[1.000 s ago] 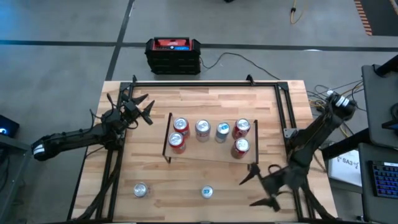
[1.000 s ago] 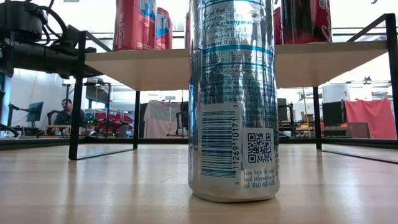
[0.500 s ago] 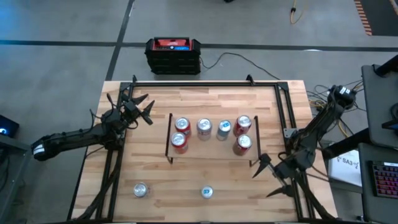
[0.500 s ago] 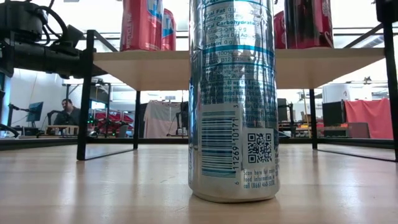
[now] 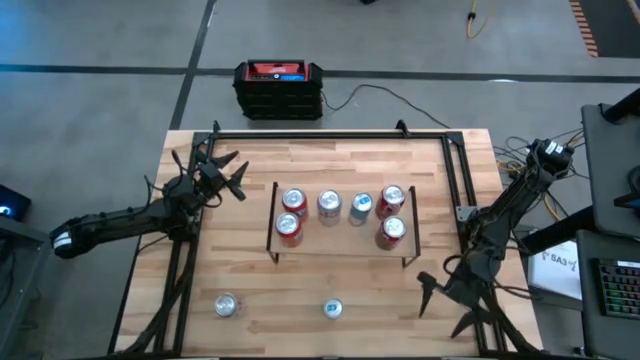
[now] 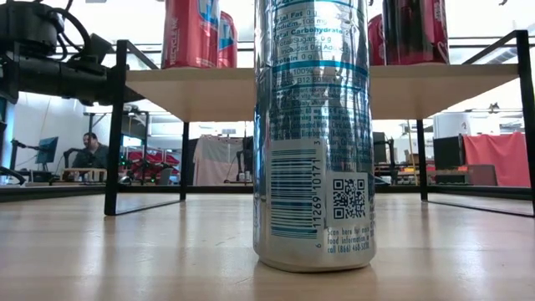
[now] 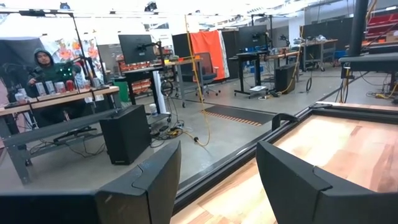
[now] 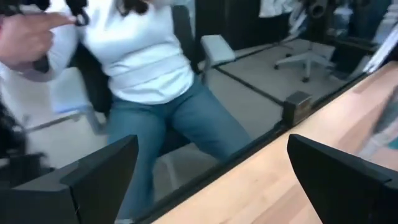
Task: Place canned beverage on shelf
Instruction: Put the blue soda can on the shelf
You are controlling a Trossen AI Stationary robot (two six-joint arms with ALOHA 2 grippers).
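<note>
The shelf (image 5: 340,225) stands in the middle of the desk (image 5: 420,160), a low light-wood board on thin black legs, and six cans sit upright on it: along its far edge, from left to right, a red can (image 5: 292,201), a silver can (image 5: 327,205), a blue-topped can (image 5: 359,207) and another red can (image 5: 391,199); nearer, a red can (image 5: 287,229) at the left end and a red can (image 5: 390,232) at the right end. Two more cans stand on the desk itself, near its front edge and well apart from the shelf: a silver one (image 5: 227,305) to the left and a blue-and-silver one (image 5: 333,308) near the middle. In the low view that blue-and-silver can (image 6: 313,134) fills the centre, upright on the wood, with the shelf board (image 6: 209,88) behind and above it and red cans showing on top. The left pincer (image 5: 222,172) hangs over the far left part of the desk, to the left of the shelf and apart from it, its fingers (image 7: 155,180) spread partway with nothing between them. The right pincer (image 5: 445,305) is over the near right corner of the desk, to the right of the shelf's near end, its fingers (image 8: 99,168) spread wide and empty. Beyond the desk edge the right wrist view shows a seated person (image 8: 149,68) in a white top and jeans.
</note>
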